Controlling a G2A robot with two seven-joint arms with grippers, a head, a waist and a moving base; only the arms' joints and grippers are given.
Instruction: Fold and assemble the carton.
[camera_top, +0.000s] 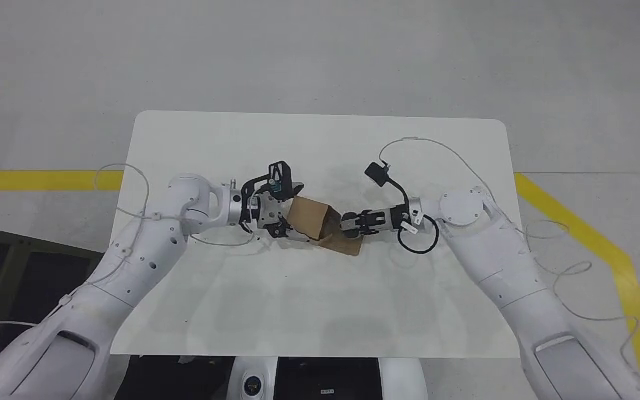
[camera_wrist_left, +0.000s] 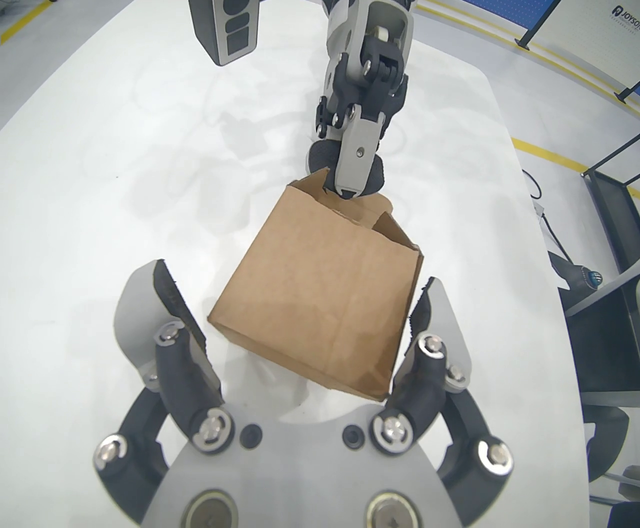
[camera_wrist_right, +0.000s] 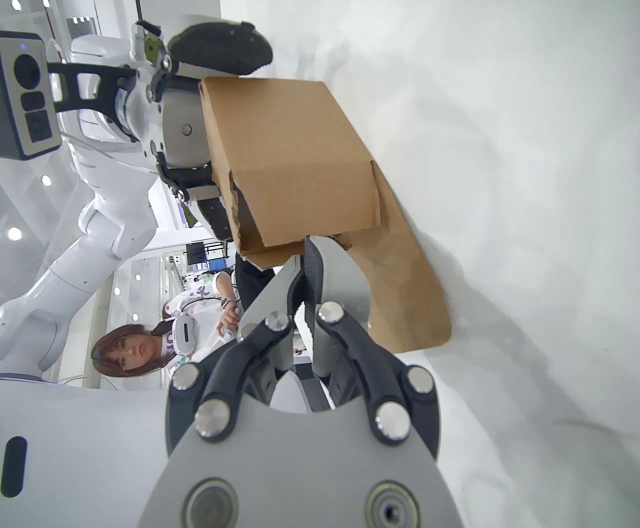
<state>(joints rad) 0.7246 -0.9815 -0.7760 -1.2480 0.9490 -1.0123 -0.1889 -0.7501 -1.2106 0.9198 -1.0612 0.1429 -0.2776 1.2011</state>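
Note:
A brown carton is held up above the middle of the white table, partly formed into a box. One long flap sticks out in the air at its open end. My left gripper is open around the carton's closed end; its fingers hold the carton, one on each side. At the open end, my right gripper is shut, its tips pinching the edge of a carton flap. The left wrist view shows the right gripper at the far rim.
Both arms meet at the table's centre. A thin cable from the right arm loops over the back right of the table. Bare white surface lies below the carton, and the floor beyond has yellow lines.

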